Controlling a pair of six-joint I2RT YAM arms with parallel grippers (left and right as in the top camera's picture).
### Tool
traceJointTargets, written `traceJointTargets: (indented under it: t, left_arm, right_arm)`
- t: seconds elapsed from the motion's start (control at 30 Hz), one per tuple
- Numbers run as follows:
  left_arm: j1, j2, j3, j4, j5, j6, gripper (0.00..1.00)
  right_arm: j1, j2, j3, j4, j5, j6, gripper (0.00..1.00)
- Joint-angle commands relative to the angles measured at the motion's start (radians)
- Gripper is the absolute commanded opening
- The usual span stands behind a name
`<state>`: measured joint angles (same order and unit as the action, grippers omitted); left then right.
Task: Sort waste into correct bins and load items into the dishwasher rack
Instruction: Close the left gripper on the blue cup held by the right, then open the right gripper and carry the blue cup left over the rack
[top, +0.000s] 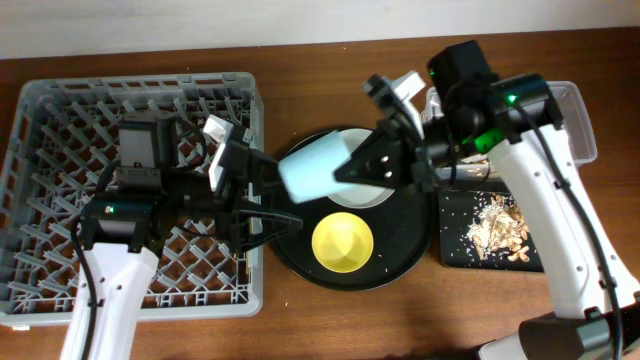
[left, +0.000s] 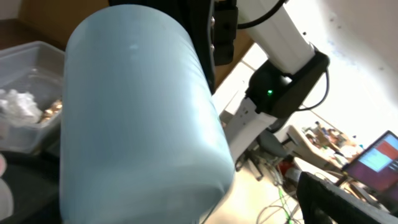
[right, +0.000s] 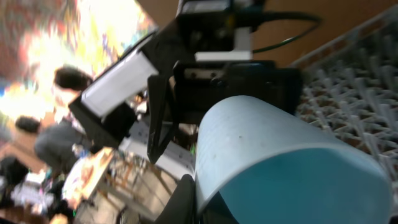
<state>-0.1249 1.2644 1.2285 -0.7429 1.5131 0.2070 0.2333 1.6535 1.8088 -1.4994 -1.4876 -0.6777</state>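
Closest in both wrist views, the blue cup (top: 312, 167) fills the frame. It hangs on its side at mid-frame of the overhead view, clenched at the rim by the right gripper (top: 345, 168). The left gripper (top: 280, 200), jaws spread wide, sits at the cup's base and grasps nothing. This looks like a handover toward the rack (top: 60, 110) at left, where no dish shows yet.

Below it, one yellow bowl (top: 343, 243) and one plate (top: 365, 197) wait on the round tray (top: 400, 258).

At right are two bins: the black tray (top: 455, 245) holds scraps (top: 497, 225), and the tub (top: 575, 110) holds one napkin (left: 18, 106). The waste seems sorted. I see no pink cup, but chopsticks stand at the rack's right edge.
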Motion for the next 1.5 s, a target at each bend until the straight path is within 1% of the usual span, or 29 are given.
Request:
traceJointTargets:
  t: [0.0,0.17,0.27,0.3,0.37,0.4,0.43,0.5,0.57,0.63,0.7,0.77,1.03,1.17,1.37,1.47]
  left_arm:
    - [-0.003,-0.030,0.014,0.043,0.058,0.000,0.99]
    - [-0.003,-0.030,0.014,0.079,0.051,0.000,0.99]
    - [-0.003,-0.030,0.014,0.093,0.040,0.000,0.99]
    - [-0.003,-0.030,0.014,0.092,-0.009,-0.002,0.99]
    - [-0.003,-0.030,0.014,0.093,-0.235,-0.073,0.99]
    - [-0.003,-0.030,0.014,0.098,-0.274,-0.083,0.99]
    - [-0.003,-0.030,0.014,0.106,-0.282,-0.082,0.99]
    - [-0.003,-0.030,0.014,0.153,-0.281,-0.097,0.99]
    - [-0.003,-0.030,0.014,0.238,-0.278,-0.186,0.99]
    - [-0.003,-0.030,0.014,0.281,-0.249,-0.235,0.99]
    - [-0.003,-0.030,0.014,0.311,-0.148,-0.238,0.99]
    - [-0.003,-0.030,0.014,0.314,-0.093,-0.237,0.99]
    - [-0.006,-0.030,0.014,0.300,-0.095,-0.237,0.99]
    - [-0.010,-0.030,0.014,0.285,-0.095,-0.236,0.99]
    - [-0.097,-0.030,0.014,0.282,-0.095,-0.214,0.98]
    - [-0.114,-0.030,0.014,0.283,-0.096,-0.214,0.95]
  right_arm:
    - [-0.077,0.016,-0.013,-0.035,0.011,0.008,0.04]
    - [-0.033,0.016,-0.024,-0.067,-0.003,-0.008,0.04]
    - [-0.011,0.016,-0.032,-0.067,-0.064,-0.029,0.04]
    - [-0.013,0.015,-0.031,-0.066,-0.064,-0.029,0.04]
    - [-0.046,0.014,-0.031,-0.084,-0.064,-0.028,0.04]
    - [-0.056,0.014,-0.031,-0.091,-0.064,-0.029,0.04]
    - [-0.060,0.014,-0.031,-0.098,-0.064,-0.029,0.04]
    - [-0.059,0.014,-0.031,-0.112,-0.064,-0.029,0.04]
    - [-0.056,0.014,-0.031,-0.111,-0.064,-0.029,0.04]
    - [-0.056,0.014,-0.031,-0.109,-0.064,-0.030,0.04]
    - [-0.055,0.014,-0.031,-0.109,-0.064,-0.045,0.04]
    - [-0.050,0.014,-0.031,-0.109,-0.064,-0.048,0.04]
    - [0.025,0.012,-0.029,-0.119,-0.065,-0.047,0.04]
    - [0.028,0.007,-0.005,-0.117,-0.064,-0.047,0.04]
    - [0.029,0.007,0.023,-0.112,-0.064,-0.048,0.04]
    - [0.028,0.007,0.023,-0.109,-0.064,-0.048,0.04]
